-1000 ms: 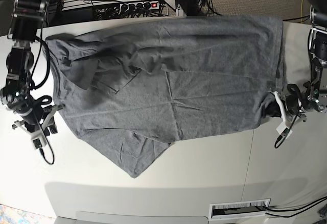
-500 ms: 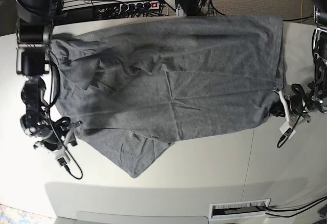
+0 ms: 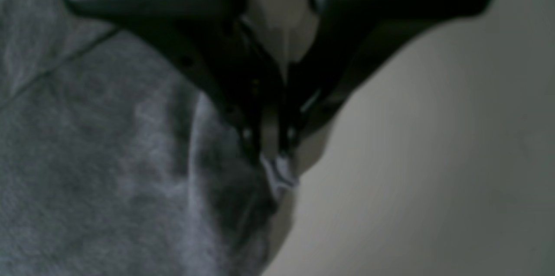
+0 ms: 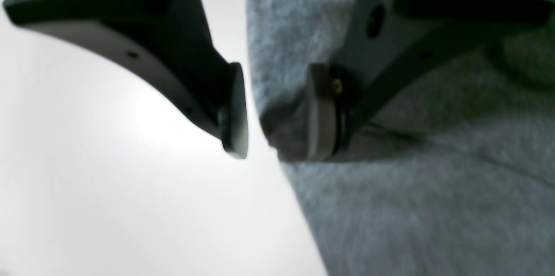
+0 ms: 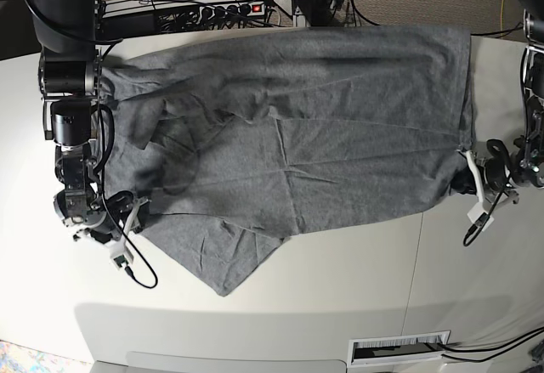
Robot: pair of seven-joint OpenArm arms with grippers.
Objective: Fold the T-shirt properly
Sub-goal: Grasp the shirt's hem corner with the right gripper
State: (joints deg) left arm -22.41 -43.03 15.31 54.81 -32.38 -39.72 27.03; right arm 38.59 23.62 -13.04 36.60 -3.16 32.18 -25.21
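Left gripper: jaws pinched together on the lower right border of the T-shirt, base view.
Right gripper: jaws well apart, straddling the shirt's left border, one side over cloth, the other over bare table; nothing clamped.
T-shirt: spread across the table, creased at upper left, a flap pointing toward the bottom edge.
Beyond top edge: tangled cables and a black post.
Bottom edge: pale slotted piece right of centre; dark leads at the right corner.
In the way: both arms cover the side margins.
Open room: bare strip between flap and bottom edge.
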